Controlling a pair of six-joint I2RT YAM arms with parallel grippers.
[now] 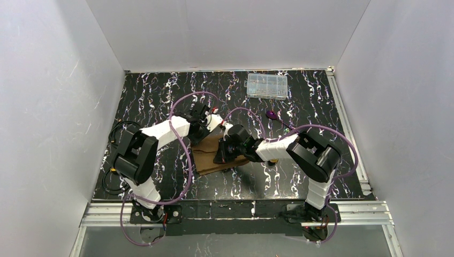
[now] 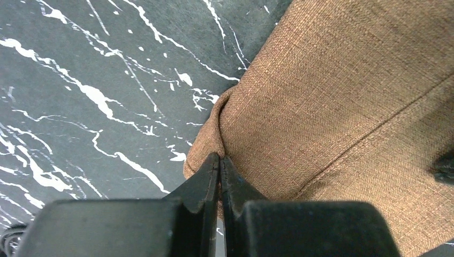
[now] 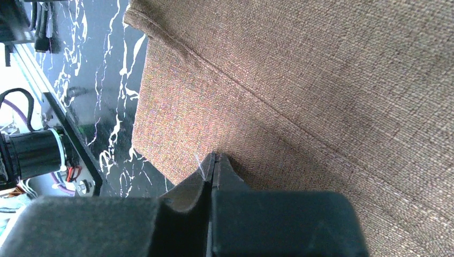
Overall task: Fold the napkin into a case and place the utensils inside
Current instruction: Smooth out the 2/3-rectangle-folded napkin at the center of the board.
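While both arms are leaning in over the napkin (image 1: pixel 210 160), left gripper (image 2: pixel 220 160): its jaws are pressing together with only a hairline slit between them. The tips are touching the rounded, folded corner of the cloth. Whether any fabric is being nipped between them cannot be told.
right gripper (image 3: pixel 213 158): its jaws are pressing together as well, and the tips are resting on a straight edge of the napkin. A thin pale thread is showing at the seam between them. Whether they are actually gripping the cloth cannot be told.
napkin: it is lying folded on the black, white-veined table (image 1: pixel 160 91), in the middle between the two arms. One layer is overlapping another, and a stitched hem line is running across the weave.
compartment box (image 1: pixel 266 85): this clear plastic box is sitting near the far edge of the table, well apart from the napkin. Small items are showing in its compartments, too small to name.
purple-headed utensil (image 1: pixel 273 114): it is lying on the bare table between the box and the right arm. It is lying outside the napkin, and neither gripper is touching it.
counts: two arms, two grippers, one napkin and one compartment box are showing. One utensil is showing plainly.
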